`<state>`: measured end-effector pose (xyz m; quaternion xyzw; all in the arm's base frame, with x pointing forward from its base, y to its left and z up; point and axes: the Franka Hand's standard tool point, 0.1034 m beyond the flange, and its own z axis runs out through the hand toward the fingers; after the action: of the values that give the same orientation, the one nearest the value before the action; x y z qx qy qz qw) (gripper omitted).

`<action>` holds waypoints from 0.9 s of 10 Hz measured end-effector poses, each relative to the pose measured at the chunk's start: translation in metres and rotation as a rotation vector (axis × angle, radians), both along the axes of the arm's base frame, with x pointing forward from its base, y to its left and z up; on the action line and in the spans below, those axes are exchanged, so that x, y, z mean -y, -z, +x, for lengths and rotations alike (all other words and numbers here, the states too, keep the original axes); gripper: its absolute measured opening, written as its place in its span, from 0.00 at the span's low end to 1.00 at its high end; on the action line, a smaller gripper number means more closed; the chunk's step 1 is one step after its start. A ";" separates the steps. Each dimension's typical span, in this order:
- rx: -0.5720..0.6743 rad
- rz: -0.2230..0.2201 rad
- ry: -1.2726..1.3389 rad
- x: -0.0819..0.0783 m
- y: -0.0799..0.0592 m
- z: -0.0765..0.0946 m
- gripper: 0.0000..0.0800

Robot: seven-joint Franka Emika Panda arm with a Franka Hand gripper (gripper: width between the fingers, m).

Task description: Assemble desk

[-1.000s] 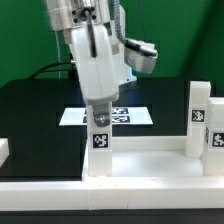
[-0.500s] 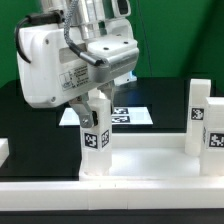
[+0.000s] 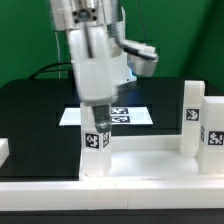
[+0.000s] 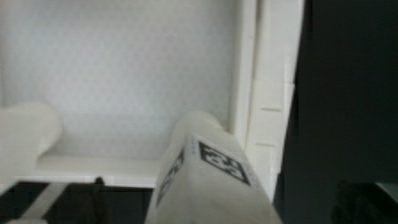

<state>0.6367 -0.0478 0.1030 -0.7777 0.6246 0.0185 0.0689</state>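
Three square white legs stand upright on the desk slab point(image 3: 140, 160), a large white plastic rectangle with a raised rim lying across the black table point(image 3: 30, 110) in the foreground. One leg point(image 3: 96, 150) is under the gripper point(image 3: 97, 112); the other two legs rise at the exterior view's right. Each carries a small black-and-white tag, with no readable writing. Behind, the marker board point(image 3: 135, 114) lies flat. From the wrist view the tagged leg point(image 4: 210, 160) sits between the fingers, which stand apart, not clamping it.
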 end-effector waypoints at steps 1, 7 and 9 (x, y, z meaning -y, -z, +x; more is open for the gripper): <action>0.003 -0.004 -0.048 -0.003 -0.001 -0.001 0.80; 0.042 -0.079 -0.768 0.008 -0.003 -0.001 0.81; 0.036 -0.078 -0.727 0.009 -0.002 -0.002 0.53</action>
<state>0.6348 -0.0564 0.1052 -0.9511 0.3064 0.0045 0.0390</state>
